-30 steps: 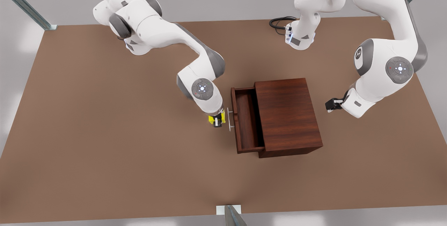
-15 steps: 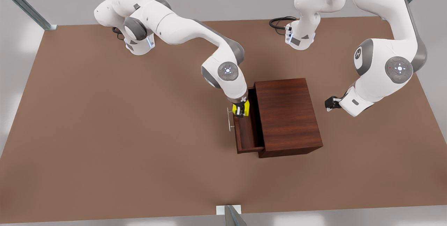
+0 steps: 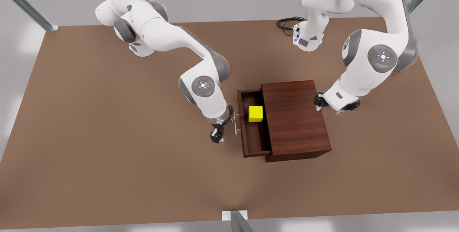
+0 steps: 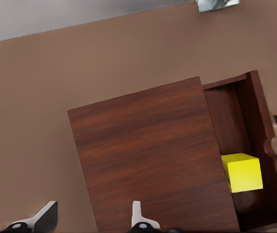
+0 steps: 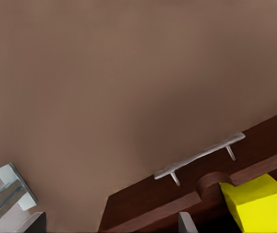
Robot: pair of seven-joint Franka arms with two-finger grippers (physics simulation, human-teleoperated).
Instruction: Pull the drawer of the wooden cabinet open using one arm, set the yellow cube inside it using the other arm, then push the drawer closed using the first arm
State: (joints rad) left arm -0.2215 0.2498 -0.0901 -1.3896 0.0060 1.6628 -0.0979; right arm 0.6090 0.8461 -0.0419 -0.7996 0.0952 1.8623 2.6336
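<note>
The wooden cabinet (image 3: 296,117) (image 4: 148,155) stands mid-table with its drawer (image 3: 256,140) (image 4: 228,116) pulled out toward the front view's left. The yellow cube (image 3: 255,113) (image 4: 243,172) (image 5: 260,201) rests inside the drawer, free of both grippers. My right gripper (image 3: 216,134) (image 5: 108,225) hangs open just outside the silver handle (image 3: 236,122) (image 5: 199,156), holding nothing. My left gripper (image 3: 317,101) (image 4: 91,218) is open above the cabinet's back edge, on the side away from the drawer.
A black cable (image 3: 287,22) lies by the arm base at the back. A metal bracket (image 3: 235,216) (image 5: 9,191) sits at the table's near edge, and metal posts (image 3: 25,6) stand at the far corners. Bare brown table (image 3: 107,135) spreads around the cabinet.
The right gripper carried the cube over the drawer, let it go inside, and drew back to the handle's outer side. The left arm swung in toward the cabinet's back edge.
</note>
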